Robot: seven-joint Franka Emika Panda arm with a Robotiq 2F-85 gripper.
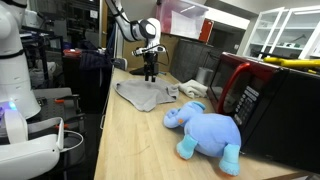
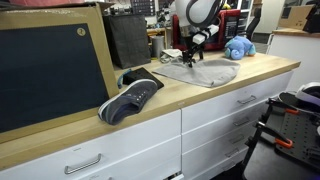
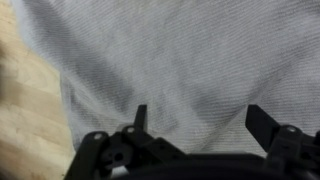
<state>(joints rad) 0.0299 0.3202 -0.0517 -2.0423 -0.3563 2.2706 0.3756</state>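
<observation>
Two black fingers (image 3: 140,116) of the gripper (image 3: 200,115) stand spread wide apart with nothing between them, pointing down at a crumpled grey knitted cloth (image 3: 170,50). In the wrist view the fabric fills almost the whole frame under the tips. Whether the tips touch the weave cannot be told. In both exterior views the gripper (image 1: 150,72) (image 2: 190,58) hangs upright over the cloth (image 1: 145,95) (image 2: 200,72), near its far edge, and the cloth lies flat on the light wooden bench (image 1: 120,145).

Judging by this pose, the work in hand is the cloth. To handle it well, the fingers should come straight down onto a raised fold rather than a flat patch. They should then close slowly enough that only fabric is caught, without scraping the wood.

A strip of bare bench (image 3: 25,110) shows at the side of the wrist view. Near the cloth lies a blue plush elephant (image 1: 205,128) (image 2: 238,47), and beside it stands a red-fronted microwave oven (image 1: 250,95). Well apart along the bench (image 2: 265,68) sits a dark sneaker with a white sole (image 2: 130,98) before a large tan box with a black face (image 2: 50,70). White drawers (image 2: 220,120) front the bench, and the room behind is cluttered workshop space.
</observation>
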